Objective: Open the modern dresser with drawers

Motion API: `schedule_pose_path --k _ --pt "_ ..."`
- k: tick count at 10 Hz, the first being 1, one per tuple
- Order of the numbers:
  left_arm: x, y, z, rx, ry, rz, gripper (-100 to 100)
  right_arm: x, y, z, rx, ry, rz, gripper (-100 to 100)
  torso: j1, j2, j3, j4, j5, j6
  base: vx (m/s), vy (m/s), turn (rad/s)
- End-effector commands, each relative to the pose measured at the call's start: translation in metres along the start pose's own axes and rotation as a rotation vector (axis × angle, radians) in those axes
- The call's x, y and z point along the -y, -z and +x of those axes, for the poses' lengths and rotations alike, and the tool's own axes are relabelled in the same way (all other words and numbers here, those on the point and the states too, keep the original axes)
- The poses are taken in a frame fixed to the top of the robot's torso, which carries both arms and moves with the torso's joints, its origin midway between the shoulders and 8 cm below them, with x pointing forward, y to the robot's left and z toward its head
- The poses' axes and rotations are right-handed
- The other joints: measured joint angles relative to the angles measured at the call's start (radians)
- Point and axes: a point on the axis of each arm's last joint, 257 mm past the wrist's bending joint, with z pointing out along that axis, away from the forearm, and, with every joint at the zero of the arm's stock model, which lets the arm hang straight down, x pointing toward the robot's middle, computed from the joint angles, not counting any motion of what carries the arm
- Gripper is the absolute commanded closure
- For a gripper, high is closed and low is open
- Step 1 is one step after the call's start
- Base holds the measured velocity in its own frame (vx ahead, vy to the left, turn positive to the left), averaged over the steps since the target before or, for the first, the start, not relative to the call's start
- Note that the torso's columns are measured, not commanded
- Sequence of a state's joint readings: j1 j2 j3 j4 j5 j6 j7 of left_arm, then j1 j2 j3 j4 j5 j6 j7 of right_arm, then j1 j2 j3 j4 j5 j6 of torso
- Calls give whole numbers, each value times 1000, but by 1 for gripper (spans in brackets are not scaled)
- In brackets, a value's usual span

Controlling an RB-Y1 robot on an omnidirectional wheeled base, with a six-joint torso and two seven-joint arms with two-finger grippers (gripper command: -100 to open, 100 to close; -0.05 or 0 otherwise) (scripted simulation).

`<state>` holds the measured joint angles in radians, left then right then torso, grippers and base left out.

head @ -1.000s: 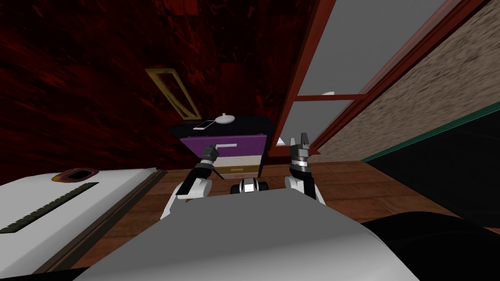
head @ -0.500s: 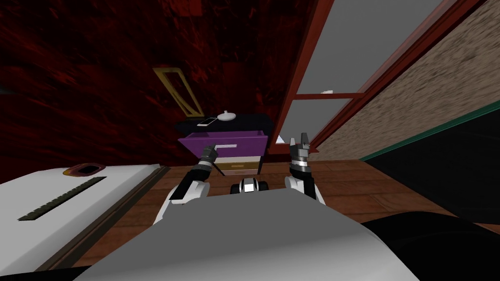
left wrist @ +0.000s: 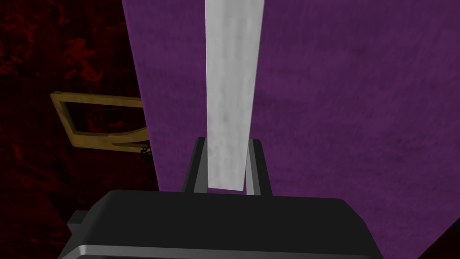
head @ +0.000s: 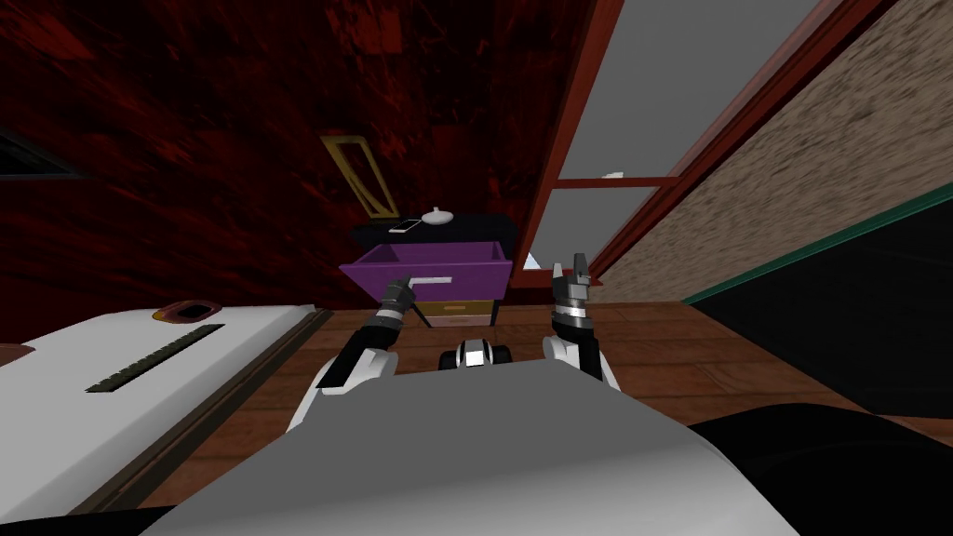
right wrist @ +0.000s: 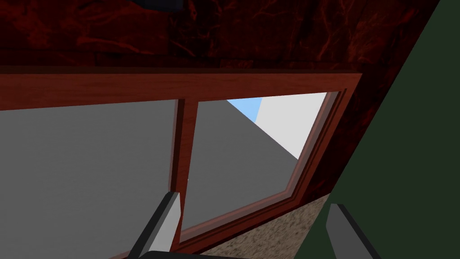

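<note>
The room is lying dim; the dark red wall [head: 186, 140] is soaking up most of the light; the grey window panes [head: 689, 74] at the far right and the white surface [head: 121, 437] at the near left are showing brightest; the wide lens is splaying the window frame [head: 563, 140] toward the corners; the purple drawer front [left wrist: 337, 90] and its handle [left wrist: 231, 90] are looking soft and flatly shaded.

White-shelled left forearm [head: 358, 365] and right forearm [head: 556, 352] are ending in dark, ribbed joints. Dark, box-bodied left gripper [left wrist: 227, 145] and right gripper [right wrist: 252, 202] are each carrying two thin, light grey, blade-like jaws; a pale grey bevel is edging the left body.
</note>
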<state>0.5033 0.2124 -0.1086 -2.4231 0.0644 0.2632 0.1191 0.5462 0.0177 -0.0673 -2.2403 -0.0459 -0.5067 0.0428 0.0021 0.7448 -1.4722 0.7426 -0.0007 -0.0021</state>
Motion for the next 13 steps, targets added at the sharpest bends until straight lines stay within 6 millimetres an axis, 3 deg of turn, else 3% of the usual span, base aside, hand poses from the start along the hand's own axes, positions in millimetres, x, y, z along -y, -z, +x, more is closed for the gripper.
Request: schedule_pose_path --k 1,9,10,11,13 --pt "11 0 -1 -3 1 0 -100 0 0 0 0 0 0 0 -1 -9 -5 -4 0 1 20 -9 12" --pt "56 5 -1 -20 0 0 -100 0 0 0 0 0 0 0 -3 -1 -1 1 -2 1 23 -14 14" --pt "42 4 -4 -17 3 -26 -100 0 0 0 0 0 0 0 -3 1 -1 4 -3 0 11 -7 3" --pt "41 4 -4 -16 4 -33 0 0 0 0 0 0 0 0 -3 1 0 1 -2 1 6 -1 -2" --pt "37 4 -5 -14 4 -43 0 0 0 0 0 0 0 0 -3 -3 -2 -2 -1 2 0 0 0"
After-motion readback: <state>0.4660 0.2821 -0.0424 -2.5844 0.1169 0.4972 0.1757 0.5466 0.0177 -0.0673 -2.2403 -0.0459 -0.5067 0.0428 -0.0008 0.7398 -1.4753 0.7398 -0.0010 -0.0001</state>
